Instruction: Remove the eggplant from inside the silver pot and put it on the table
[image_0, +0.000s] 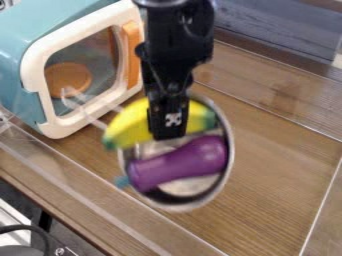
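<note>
While the eggplant (178, 163) is lying just below the claw (168, 118), it is still resting inside the silver pot (214, 187), so the main step is not yet done. The claw is pointing straight down over the pot, and motion blur is hiding its jaws, so I cannot tell how wide they are standing or whether they are gripping anything; the eggplant looks free of them. A yellow toy food piece (140, 121) is sitting right beside the claw, at the pot's rim. Judging from this, lifting the eggplant out and setting it on the worktop (281, 120) are both remaining. The worktop is brown wood-grain with glossy clear edges, and bare surface is lying open beyond the claw. A teal-and-white toy microwave (54, 70) is standing to the left of the claw.
</note>
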